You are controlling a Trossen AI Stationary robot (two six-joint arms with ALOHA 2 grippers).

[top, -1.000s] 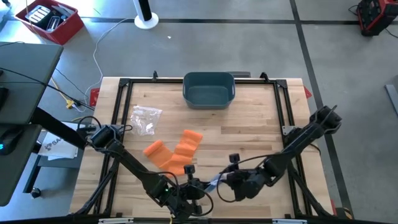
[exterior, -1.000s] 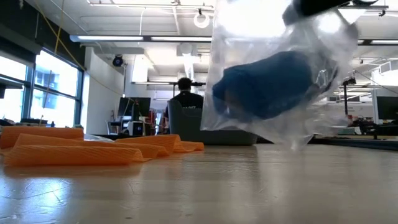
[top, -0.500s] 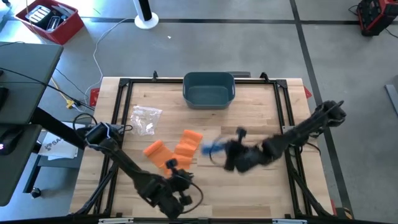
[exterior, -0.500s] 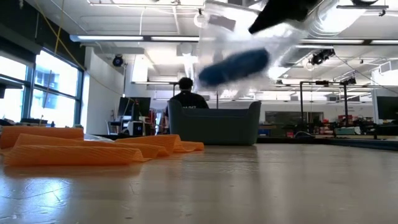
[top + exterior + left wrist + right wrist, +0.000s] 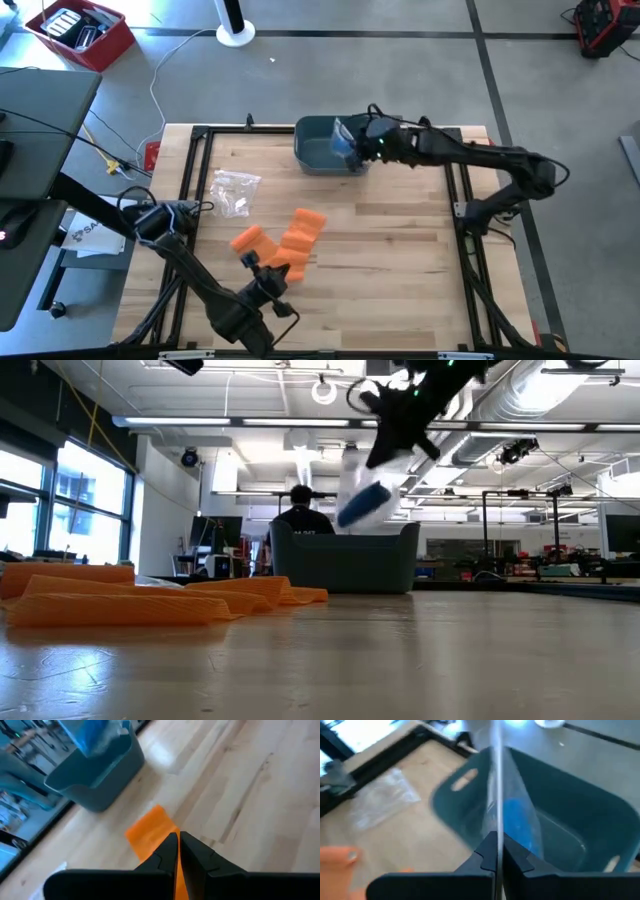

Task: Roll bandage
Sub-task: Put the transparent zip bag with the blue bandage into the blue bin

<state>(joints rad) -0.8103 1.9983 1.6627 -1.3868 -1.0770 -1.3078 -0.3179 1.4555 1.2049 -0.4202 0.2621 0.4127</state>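
Observation:
A clear plastic bag (image 5: 345, 140) with a rolled blue bandage (image 5: 517, 825) inside hangs over the teal bin (image 5: 322, 152) at the table's far edge. My right gripper (image 5: 368, 140) is shut on the bag. An orange bandage (image 5: 285, 245) lies partly unrolled and folded on the wood, left of centre. My left gripper (image 5: 178, 845) is shut and empty, raised over the near end of the orange bandage (image 5: 150, 832), close to the table's near edge. My right gripper pinches a thin edge of the clear bag (image 5: 497, 820) between its two fingers, slanting down from the table's right side. The bag hangs below the fingers with the blue roll (image 5: 362, 503) at its low end, lifted clear above the bin (image 5: 345, 560).
An empty clear bag (image 5: 235, 190) lies on the wood at the left. A black frame (image 5: 195, 135) runs around the table top. Bare wood lies in the middle and to the right of the orange bandage.
My right gripper has swung from the table's near edge up and across to the far edge, carrying the bag with the blue roll until it hangs over the bin. My left gripper has moved toward the table's left edge and turned, away from the bag.

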